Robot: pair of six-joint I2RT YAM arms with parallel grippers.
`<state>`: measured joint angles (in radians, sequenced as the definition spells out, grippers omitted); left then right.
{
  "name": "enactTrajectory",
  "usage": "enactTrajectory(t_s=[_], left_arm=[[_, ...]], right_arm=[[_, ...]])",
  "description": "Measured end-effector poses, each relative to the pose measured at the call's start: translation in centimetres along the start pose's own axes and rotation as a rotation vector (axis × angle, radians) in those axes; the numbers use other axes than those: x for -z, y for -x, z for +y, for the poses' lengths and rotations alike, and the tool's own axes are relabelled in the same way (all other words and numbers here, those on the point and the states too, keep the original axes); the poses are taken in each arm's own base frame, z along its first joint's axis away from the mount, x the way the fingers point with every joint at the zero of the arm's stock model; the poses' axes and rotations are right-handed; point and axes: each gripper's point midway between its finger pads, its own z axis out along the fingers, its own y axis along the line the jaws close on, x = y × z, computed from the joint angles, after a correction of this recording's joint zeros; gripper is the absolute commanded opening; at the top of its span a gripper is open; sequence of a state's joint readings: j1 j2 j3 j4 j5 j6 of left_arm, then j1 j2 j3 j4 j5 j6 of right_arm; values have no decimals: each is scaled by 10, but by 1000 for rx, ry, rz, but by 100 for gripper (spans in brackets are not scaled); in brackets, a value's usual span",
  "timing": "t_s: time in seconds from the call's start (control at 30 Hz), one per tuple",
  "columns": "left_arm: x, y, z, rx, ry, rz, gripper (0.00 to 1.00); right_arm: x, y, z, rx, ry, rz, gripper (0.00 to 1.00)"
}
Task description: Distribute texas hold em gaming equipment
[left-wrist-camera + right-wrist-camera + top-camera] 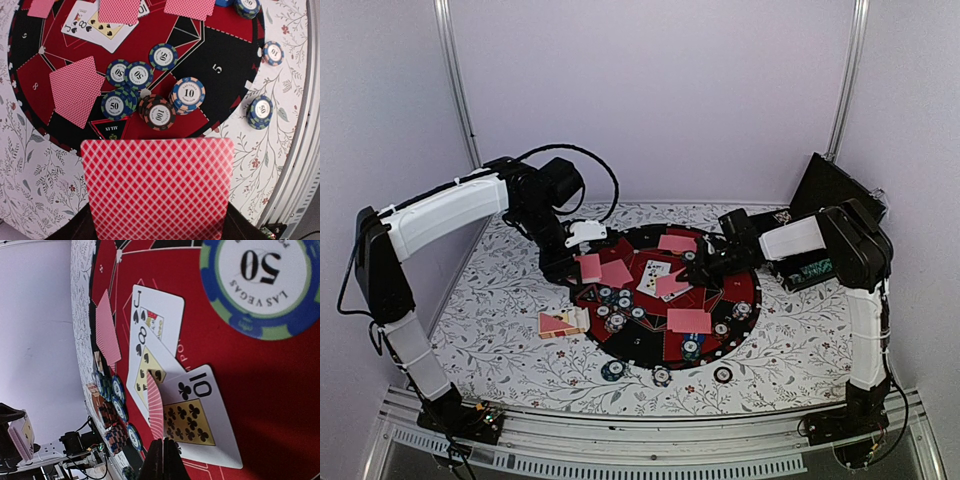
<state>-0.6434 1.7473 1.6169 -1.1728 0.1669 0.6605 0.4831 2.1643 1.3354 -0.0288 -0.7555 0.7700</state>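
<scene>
**Two robot arms grip a deck and a single playing card over a poker mat**

From above, a round red-and-black mat (635,347) lies in the middle of a floral table (500,300). The left pincer (575,255) hangs at the mat's 10 o'clock edge, closed on a red-backed deck of cards; that deck fills the lower half of its wrist view.

The right pincer (162,452) sits low over the mat toward 2 o'clock, jaws pressed together on the edge of a single card (154,405). This one stands tilted above three overlapping face-up cards (195,415) near the mat's centre: a jack, an eight and a ten of clubs. A large 50 chip (260,282) lies flat just beyond them.

A cluster of chips (139,75) marked 50, 100 and 10 sits inside the mat toward 9 o'clock; a few more dot the 4 to 5 o'clock area. Three stray chips (662,376) rest on the table just past the 6 o'clock rim.

Face-down cards (689,320) lie on the mat at 12, 10 and 5 o'clock. A card box rests on the table beside the 9 o'clock rim. A black case (825,190) stands open off the mat at 2 o'clock.
</scene>
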Motion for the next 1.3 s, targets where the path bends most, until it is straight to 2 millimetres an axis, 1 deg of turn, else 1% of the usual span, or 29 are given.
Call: enactTrajectory(t_s=[0.03, 0.13, 0.23, 0.37, 0.5, 0.7, 0.83, 0.97, 1.03, 1.17, 1.23, 1.3], left_arm=[[0, 0, 0, 0, 0, 0, 0], [0, 0, 0, 0, 0, 0, 0], [0, 0, 0, 0, 0, 0, 0], [0, 0, 0, 0, 0, 0, 0], [0, 0, 0, 0, -1, 0, 0], [0, 0, 0, 0, -1, 0, 0], [0, 0, 0, 1, -1, 0, 0], [0, 0, 0, 2, -1, 0, 0], [0, 0, 0, 3, -1, -1, 0], [0, 0, 0, 4, -1, -1, 0], [0, 0, 0, 4, -2, -1, 0], [0, 0, 0, 4, -3, -2, 0]], right_arm=[[-2, 0, -4, -2, -12, 3, 2], [-5, 0, -13, -2, -46, 8, 8], [-5, -3, -23, -6, -89, 14, 19], [-3, 2, -21, 25, -107, 7, 34], [-1, 6, -18, 54, -120, -5, 42], [7, 9, -19, 72, -169, -22, 44], [14, 8, -22, 73, -213, -33, 42], [20, 2, -24, 62, -236, -29, 40], [22, 2, -22, 65, -236, -33, 45], [31, -1, -11, 72, -218, -44, 63], [37, -6, 4, 79, -173, -53, 69], [42, -13, 23, 91, -104, -59, 72]])
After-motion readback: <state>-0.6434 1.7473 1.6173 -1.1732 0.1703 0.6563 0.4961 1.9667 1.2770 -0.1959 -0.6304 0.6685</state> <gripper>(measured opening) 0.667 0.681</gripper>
